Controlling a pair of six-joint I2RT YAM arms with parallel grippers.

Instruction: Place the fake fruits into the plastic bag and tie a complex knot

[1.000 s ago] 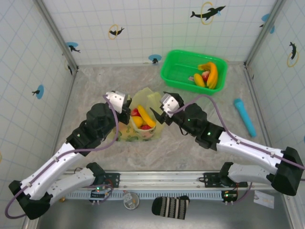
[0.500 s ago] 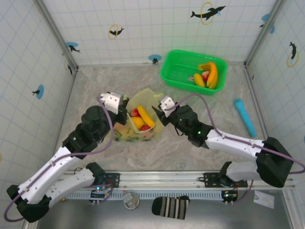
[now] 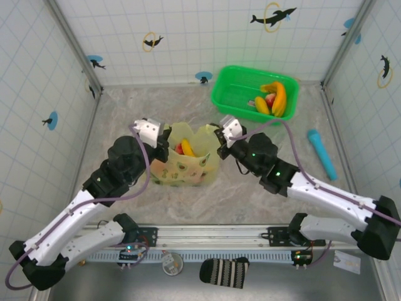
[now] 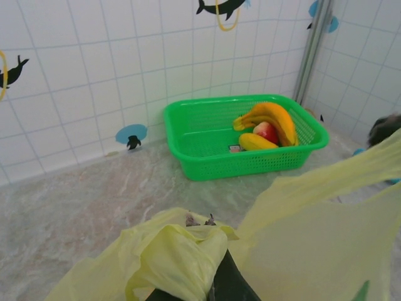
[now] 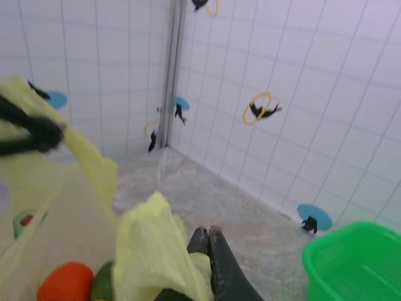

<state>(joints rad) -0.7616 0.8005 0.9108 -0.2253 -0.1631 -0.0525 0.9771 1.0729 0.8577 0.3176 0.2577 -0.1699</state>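
Note:
The yellow-green plastic bag (image 3: 185, 167) stands on the table between my arms, its mouth stretched wide. Inside lie fake fruits: a yellow banana (image 3: 188, 148) and a red piece (image 3: 178, 149); an orange-red fruit (image 5: 65, 282) shows through the film. My left gripper (image 3: 164, 140) is shut on the bag's left handle (image 4: 178, 254), whose plastic drapes over its fingertips (image 4: 187, 219). My right gripper (image 3: 220, 137) is shut on the right handle (image 5: 147, 248), which is bunched beside its fingers (image 5: 215, 241). More bananas (image 3: 276, 96) and a red apple (image 4: 267, 131) stay in the green basket. No knot is tied in the handles.
The rigid green basket (image 3: 233, 94) sits at the back right, close behind the right gripper. A cyan cylinder (image 3: 321, 153) lies by the right wall. Tiled walls enclose the marbled table on three sides.
The right gripper has shut on its handle. The bag has risen from a slumped heap into a taller, taut shape, and the right gripper has moved back and to the right.

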